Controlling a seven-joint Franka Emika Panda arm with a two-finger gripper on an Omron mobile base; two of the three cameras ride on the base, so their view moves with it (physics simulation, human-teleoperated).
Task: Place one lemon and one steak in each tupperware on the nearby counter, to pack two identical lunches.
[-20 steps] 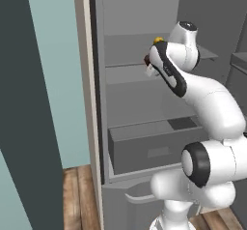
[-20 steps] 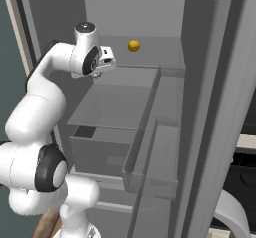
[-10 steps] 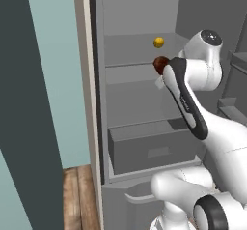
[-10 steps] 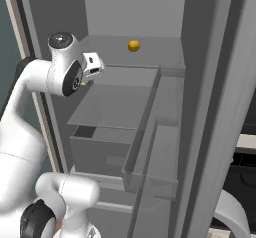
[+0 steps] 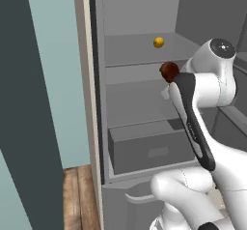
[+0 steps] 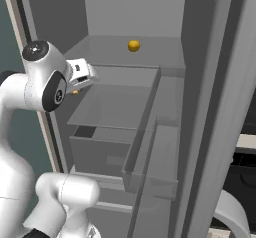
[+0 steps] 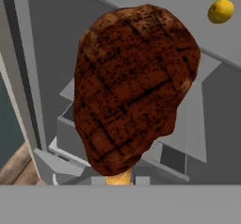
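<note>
Gripper (image 5: 167, 79) clamped on the steak (image 7: 134, 84), which we hold upright just outside the open fridge (image 5: 140, 108); the lemon (image 5: 158, 42) sits beyond it on the upper shelf (image 6: 150, 52), mid-depth.

- From my seat, the open grey fridge (image 5: 144, 103) stands straight ahead, its front wide open to the arm.
- The dark brown-red grilled steak (image 7: 134, 86) held upright in my closed gripper (image 5: 169, 77) blocks most of the hand camera's sightline.
- The top grey shelf (image 6: 125, 54) has bare room all around the small round yellow lemon (image 6: 133, 45) sitting toward its back.
- The middle shelf below is bare, with a low ceiling from the shelf above.
- The closed grey drawer (image 5: 149, 149) fills the bottom of the fridge.
- The open grey fridge door (image 6: 210, 107) with its bins walls off my right side.
- The pale door frame (image 5: 89, 79) bounds the left.
</note>
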